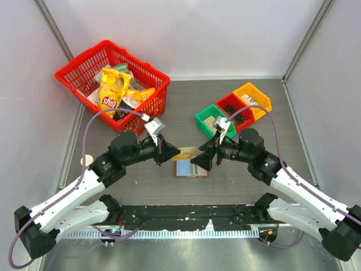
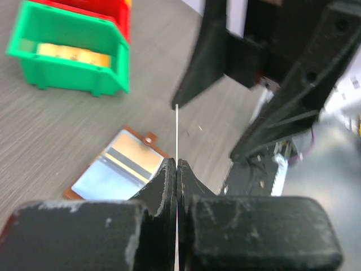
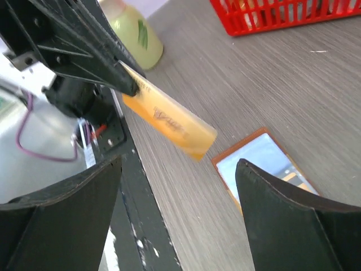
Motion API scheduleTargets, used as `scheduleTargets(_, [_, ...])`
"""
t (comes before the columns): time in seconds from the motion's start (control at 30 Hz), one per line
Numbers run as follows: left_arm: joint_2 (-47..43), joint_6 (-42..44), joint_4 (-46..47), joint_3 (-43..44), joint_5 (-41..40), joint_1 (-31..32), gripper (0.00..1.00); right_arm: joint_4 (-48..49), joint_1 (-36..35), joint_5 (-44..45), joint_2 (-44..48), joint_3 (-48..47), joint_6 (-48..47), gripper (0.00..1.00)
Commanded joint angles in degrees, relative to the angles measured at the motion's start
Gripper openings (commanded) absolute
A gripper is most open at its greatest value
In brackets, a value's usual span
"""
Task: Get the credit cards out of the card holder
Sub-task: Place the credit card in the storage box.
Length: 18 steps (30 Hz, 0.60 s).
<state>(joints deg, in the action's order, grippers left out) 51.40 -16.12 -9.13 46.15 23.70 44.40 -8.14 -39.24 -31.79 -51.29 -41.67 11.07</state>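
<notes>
PLACE: robotics lab test cell | WALLS: white panels (image 1: 197, 34) in metal frame posts (image 1: 307, 36) on three sides | SURFACE: grey wood-grain surface (image 1: 186, 107); two white-and-black arms (image 1: 73, 195) bolted to a black rail (image 1: 192, 213) at its near edge, purple cables (image 1: 84, 147) looping | PROPS: red basket (image 1: 141, 63) of snack bags (image 1: 113, 90); small green, red and orange bins (image 1: 204, 121)

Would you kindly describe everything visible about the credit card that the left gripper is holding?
The credit card is a thin, flat, yellowish-tan rectangle with faint print, plastic by its look. The left gripper pinches one end; the rest juts free, raised off the table and apart from the open card holder. The left wrist view shows it edge-on. The open right gripper does not touch it.
</notes>
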Motion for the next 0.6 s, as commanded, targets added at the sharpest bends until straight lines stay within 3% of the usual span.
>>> scheduleTargets(0.0, [-5.25,-17.69,22.45,-9.39,-19.73,-0.02,0.00,34.51,-0.22,10.59,3.82,11.92,25.02,0.86])
scheduleTargets(0.13, [-5.70,-28.33,33.72,-14.24,-25.61,0.07,0.00,54.49,-4.78,22.08,2.25,21.70,33.66,0.86])
scheduleTargets(0.3, [-3.50,-36.42,41.63,-16.70,-27.22,0.16,0.00,67.00,-11.11,34.83,-2.49,24.88,35.33,0.82])
scheduleTargets(0.43, [-2.27,-40.39,45.24,-17.58,-26.87,0.25,0.00,78.96,-11.12,37.24,-8.81,26.29,38.15,0.77])
scheduleTargets(0.57, [-1.56,-42.76,46.56,-18.03,-26.25,0.33,0.00,81.62,-11.12,37.68,-11.46,24.37,38.15,0.76])
